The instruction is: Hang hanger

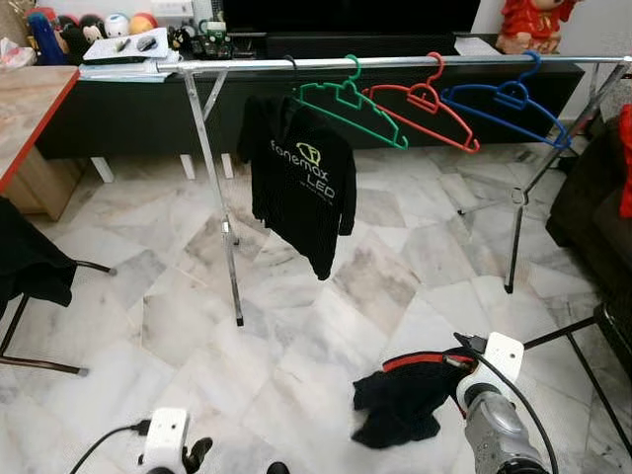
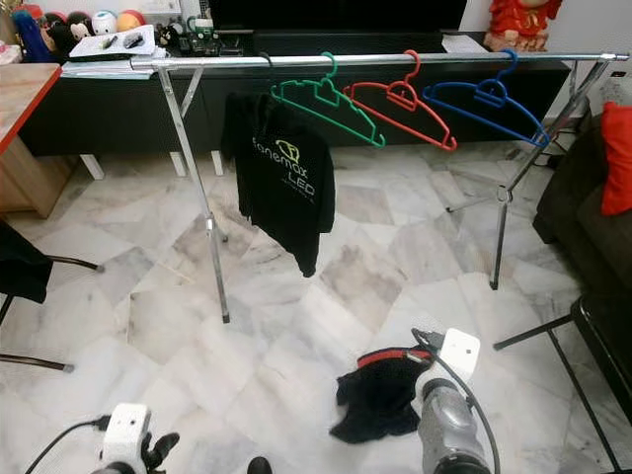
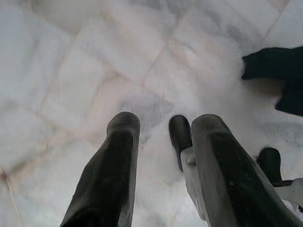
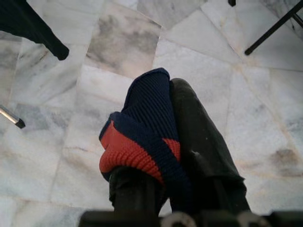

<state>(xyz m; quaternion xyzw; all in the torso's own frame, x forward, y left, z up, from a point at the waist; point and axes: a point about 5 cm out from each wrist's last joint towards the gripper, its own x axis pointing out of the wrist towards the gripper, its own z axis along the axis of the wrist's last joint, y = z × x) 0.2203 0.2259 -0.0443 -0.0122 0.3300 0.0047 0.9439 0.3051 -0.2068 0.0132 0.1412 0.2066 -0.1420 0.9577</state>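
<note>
A chrome clothes rail [image 1: 395, 63] spans the room ahead. On it hang a black shirt [image 1: 301, 183] with white print, then an empty green hanger [image 1: 351, 104], a red hanger [image 1: 425, 104] and a blue hanger [image 1: 509, 104]. My right gripper [image 4: 163, 118] is low at the right, shut on a dark knitted garment [image 1: 405, 395] with a red hem [image 4: 128, 151], which droops over the marble floor. The left gripper [image 3: 165, 125] hangs low at the left, open and holding nothing.
A chair draped with black cloth [image 1: 30, 262] stands at the left below a wooden table [image 1: 30, 99]. A long black TV bench [image 1: 148, 109] runs behind the rail. A dark sofa [image 1: 592, 197] and black chair legs [image 1: 583, 355] are at the right.
</note>
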